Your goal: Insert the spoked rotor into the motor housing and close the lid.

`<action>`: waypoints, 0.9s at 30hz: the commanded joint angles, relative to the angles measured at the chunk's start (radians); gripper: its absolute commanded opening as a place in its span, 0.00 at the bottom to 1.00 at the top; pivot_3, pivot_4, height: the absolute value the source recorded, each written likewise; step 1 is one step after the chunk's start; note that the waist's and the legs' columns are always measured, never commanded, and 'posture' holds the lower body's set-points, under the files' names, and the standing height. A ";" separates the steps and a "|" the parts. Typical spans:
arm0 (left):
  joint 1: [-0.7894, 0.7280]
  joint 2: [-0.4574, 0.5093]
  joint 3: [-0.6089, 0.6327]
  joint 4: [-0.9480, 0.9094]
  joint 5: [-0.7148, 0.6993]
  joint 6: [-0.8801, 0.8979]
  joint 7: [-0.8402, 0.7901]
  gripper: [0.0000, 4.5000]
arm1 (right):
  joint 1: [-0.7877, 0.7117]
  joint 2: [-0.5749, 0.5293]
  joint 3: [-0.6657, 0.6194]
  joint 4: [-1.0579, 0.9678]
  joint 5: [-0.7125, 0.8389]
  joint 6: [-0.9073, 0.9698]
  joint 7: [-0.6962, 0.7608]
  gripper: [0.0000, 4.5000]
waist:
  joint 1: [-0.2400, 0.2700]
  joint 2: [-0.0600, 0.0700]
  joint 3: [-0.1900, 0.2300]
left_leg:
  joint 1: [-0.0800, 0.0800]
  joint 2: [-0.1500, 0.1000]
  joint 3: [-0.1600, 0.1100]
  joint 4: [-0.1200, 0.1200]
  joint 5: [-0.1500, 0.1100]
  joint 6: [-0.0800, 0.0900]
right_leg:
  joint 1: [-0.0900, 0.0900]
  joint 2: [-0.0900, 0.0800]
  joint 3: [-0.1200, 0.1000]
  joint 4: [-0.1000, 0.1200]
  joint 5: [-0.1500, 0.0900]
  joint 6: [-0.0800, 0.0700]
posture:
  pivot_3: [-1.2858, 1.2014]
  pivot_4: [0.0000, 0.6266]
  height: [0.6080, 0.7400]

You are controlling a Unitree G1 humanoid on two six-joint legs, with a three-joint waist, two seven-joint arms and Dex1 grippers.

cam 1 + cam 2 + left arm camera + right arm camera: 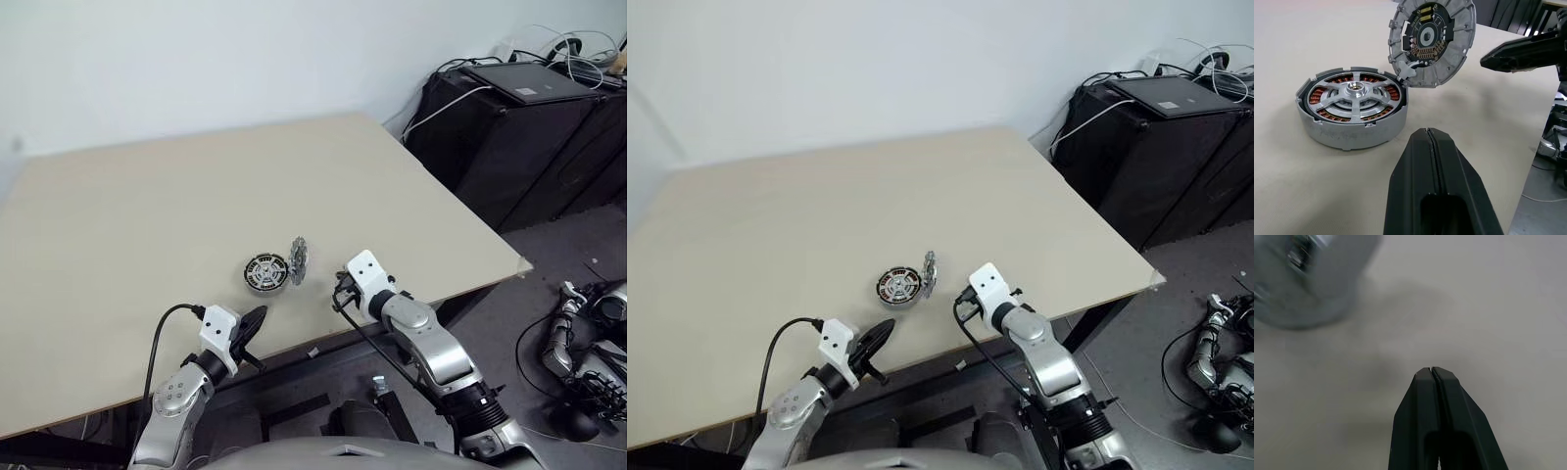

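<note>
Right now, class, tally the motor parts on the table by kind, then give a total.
Motor housing, lying flat: 1
Spoked rotor, seated in the housing: 1
Lid, propped on edge against the housing: 1
Total: 3

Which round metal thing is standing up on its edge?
The lid is. It leans tilted against the motor housing, its dark inner face showing. The housing lies flat, with the spoked rotor inside.

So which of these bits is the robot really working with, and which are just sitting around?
Part of the job:
- motor housing on the table, spoked rotor already inside
- lid, propped on edge against the housing, dark face showing

Just lying about:
- laptop on the black cabinet
- cables behind it
</note>
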 commanded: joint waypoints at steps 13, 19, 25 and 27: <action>0.005 -0.005 0.006 -0.052 -0.015 -0.001 0.002 0.00 | -0.065 0.168 -0.039 0.000 0.130 -0.097 0.081 0.01 | 0.001 -0.001 0.000 | 0.000 0.000 0.000 0.000 0.000 0.000 | 0.000 0.000 0.000 0.000 0.000 0.000 | 0.52 0.00 1.00; 0.009 -0.006 0.008 -0.056 -0.015 0.001 0.007 0.00 | -0.113 0.206 -0.007 0.136 0.097 -0.129 0.090 0.01 | 0.000 -0.001 0.000 | 0.001 0.000 0.001 0.000 0.000 0.000 | 0.000 0.000 0.000 0.000 0.000 0.000 | 0.52 0.00 1.00; 0.012 -0.005 0.008 -0.061 -0.017 0.003 0.011 0.00 | -0.170 0.243 0.017 0.282 0.063 -0.183 0.098 0.01 | 0.000 -0.001 -0.001 | 0.003 0.000 0.001 0.000 0.000 0.000 | 0.002 0.000 0.000 0.001 0.000 0.000 | 0.52 0.00 1.00; 0.014 -0.005 0.008 -0.064 -0.018 0.004 0.013 0.00 | -0.187 0.255 0.022 0.319 0.055 -0.193 0.101 0.01 | 0.001 -0.001 -0.001 | 0.002 0.000 0.001 0.000 0.000 0.000 | 0.002 0.000 0.000 0.001 0.000 0.000 | 0.52 0.00 1.00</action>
